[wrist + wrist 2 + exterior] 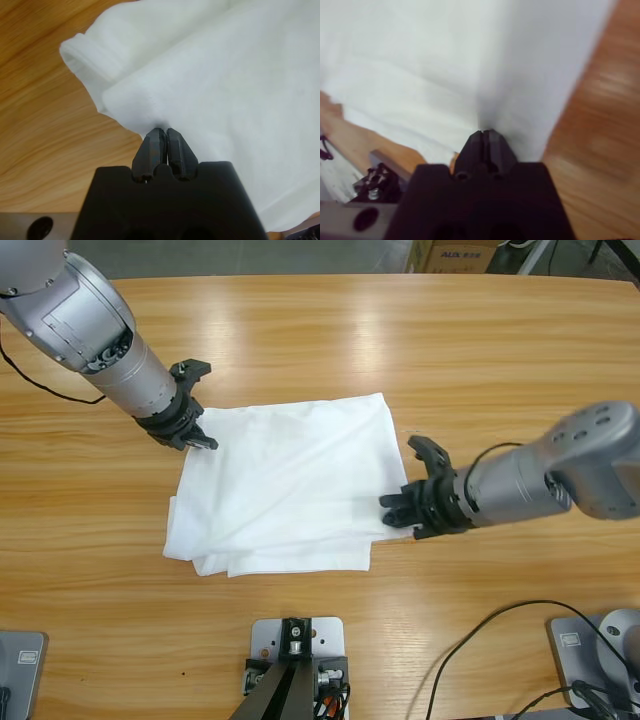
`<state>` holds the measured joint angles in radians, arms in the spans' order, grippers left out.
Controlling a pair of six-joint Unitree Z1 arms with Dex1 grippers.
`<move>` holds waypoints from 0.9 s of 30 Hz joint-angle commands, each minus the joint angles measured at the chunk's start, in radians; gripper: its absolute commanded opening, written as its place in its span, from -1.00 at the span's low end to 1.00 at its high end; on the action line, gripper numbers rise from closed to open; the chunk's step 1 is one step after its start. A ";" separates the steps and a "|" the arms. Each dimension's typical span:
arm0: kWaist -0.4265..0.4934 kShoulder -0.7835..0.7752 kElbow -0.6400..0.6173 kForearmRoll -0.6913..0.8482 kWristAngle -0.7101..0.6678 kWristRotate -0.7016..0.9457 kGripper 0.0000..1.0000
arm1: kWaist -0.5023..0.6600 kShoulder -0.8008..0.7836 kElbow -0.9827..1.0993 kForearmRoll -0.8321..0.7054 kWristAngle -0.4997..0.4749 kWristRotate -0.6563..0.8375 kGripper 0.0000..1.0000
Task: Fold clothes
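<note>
The clothes are one white T-shirt (290, 485), folded into a rough rectangle in the middle of the wooden table (330, 330). My left gripper (205, 440) comes in from the upper left and rests shut on top of the shirt's far left corner. In the left wrist view the shut jaws (161, 132) press on top of the white fabric (225, 85) just beside a rolled hem (87, 52). My right gripper (392, 508) reaches in from the right and slides shut over the shirt's right edge. The right wrist view shows its closed jaws (484, 134) sliding over the cloth (445, 65).
A cardboard box (452, 254) stands beyond the table's far edge. Black cables (470, 640) lie on the table at the near right. Bare wood surrounds the shirt on all sides.
</note>
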<state>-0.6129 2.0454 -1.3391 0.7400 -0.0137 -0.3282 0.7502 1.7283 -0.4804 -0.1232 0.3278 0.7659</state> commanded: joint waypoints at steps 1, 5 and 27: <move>0.013 0.052 -0.006 0.010 -0.012 -0.009 -1.00 | 0.012 -0.073 0.060 0.039 -0.057 0.026 -1.00; 0.013 0.048 -0.002 0.010 -0.012 -0.009 -1.00 | 0.012 -0.043 0.067 0.039 -0.059 0.041 -1.00; -0.025 -0.052 -0.075 0.062 -0.131 -0.061 -1.00 | 0.012 -0.004 0.087 0.012 -0.056 0.050 -1.00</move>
<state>-0.6005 2.0441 -1.3848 0.7429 -0.0271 -0.3630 0.7503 1.6764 -0.4338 -0.1030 0.2851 0.8044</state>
